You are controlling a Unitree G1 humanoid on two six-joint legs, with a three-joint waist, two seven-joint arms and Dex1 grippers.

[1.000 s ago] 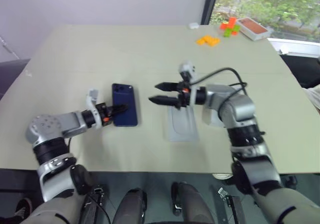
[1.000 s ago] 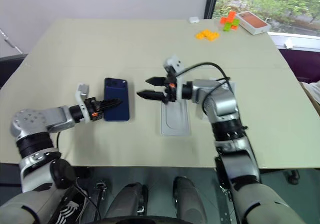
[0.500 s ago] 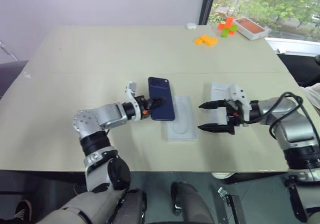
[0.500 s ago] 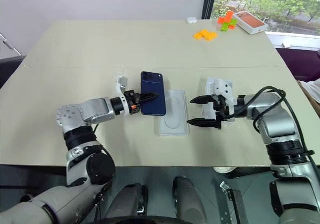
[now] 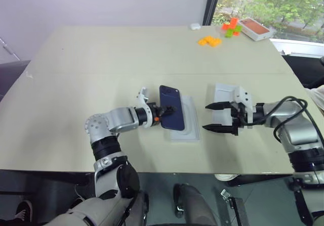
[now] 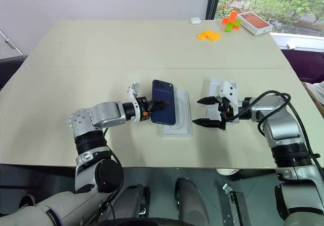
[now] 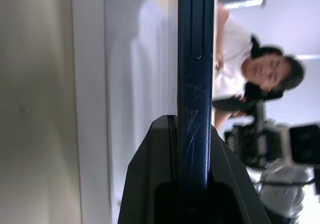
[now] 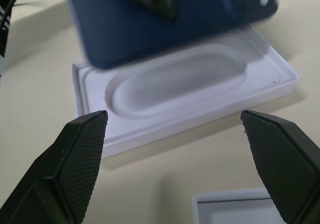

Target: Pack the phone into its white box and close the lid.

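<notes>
My left gripper [image 5: 163, 110] is shut on the phone [image 5: 171, 114], a slim dark blue slab seen edge-on in the left wrist view [image 7: 194, 83]. It holds the phone just above the left edge of the white box [image 5: 188, 125], which has an oval recess [image 8: 190, 83]. To the right, my right gripper [image 5: 205, 117] stands wide open and empty, pointing at the box. Behind it lies a shallow white tray, plain white inside, which looks like the lid [image 5: 224, 91].
At the table's far right corner are orange blocks [image 5: 210, 41], green and orange blocks [image 5: 230, 29], an orange-topped box [image 5: 255, 29] and a small white object [image 5: 195, 26]. A person [image 7: 260, 68] sits at the table's right side.
My left gripper carried the phone rightward from the bare table to the box's left edge. My right gripper drew back rightward off the box and stayed open.
</notes>
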